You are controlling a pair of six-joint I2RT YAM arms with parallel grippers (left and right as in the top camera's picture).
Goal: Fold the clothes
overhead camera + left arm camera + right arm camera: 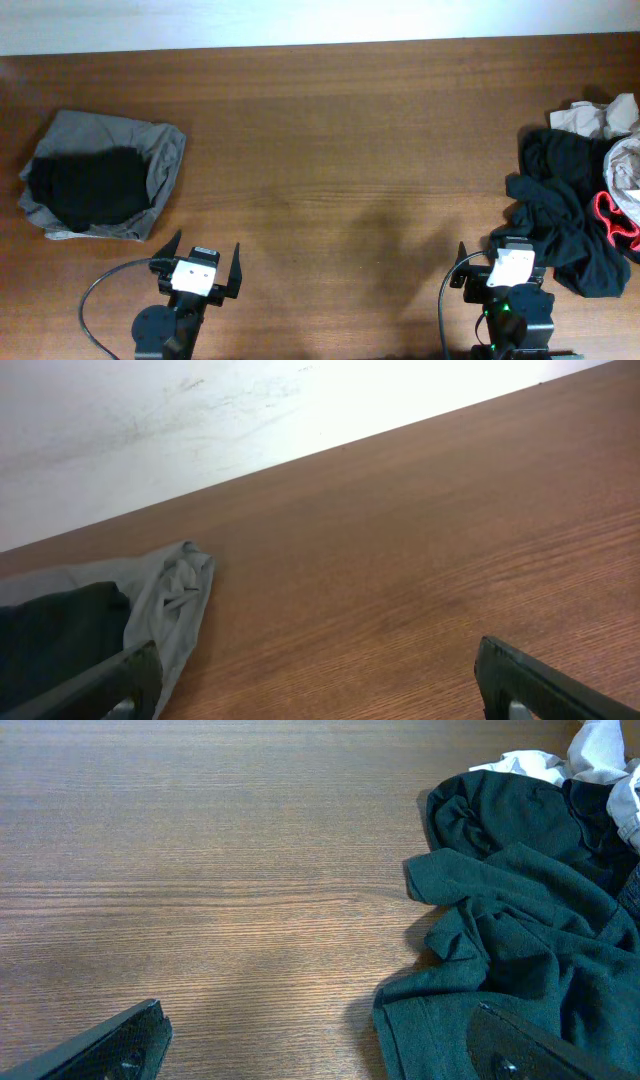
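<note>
overhead view of a brown wooden table point(340, 150) with two robot arms at its near edge. the left gripper point(205, 255) hangs well above bare wood, jaws spread wide and holding nothing. the right gripper point(503, 250) sits at the near right, jaws also spread wide and empty. its outer finger is right at the edge of a heap of clothes, and the pictures do not show whether it touches the cloth.

at the far left lies a small flat stack point(100, 185): a black garment on top of a grey one, both roughly squared, near the left gripper but apart from it. at the right edge is the unfolded heap. a crumpled black garment point(560, 220) spreads toward the right gripper, with a red-trimmed piece point(612, 220) on it and pale beige cloth point(595, 115) behind. no white chest logo shows.

the right wrist view shows the black cloth bunched in deep wrinkles beside the right finger, with clear wood to its left.

judging from this, the arms are between garments, and the left stack looks finished. the next move likely calls for the right gripper to pinch one edge of the black garment and drag it alone to the middle, without snagging the red-trimmed piece.
</note>
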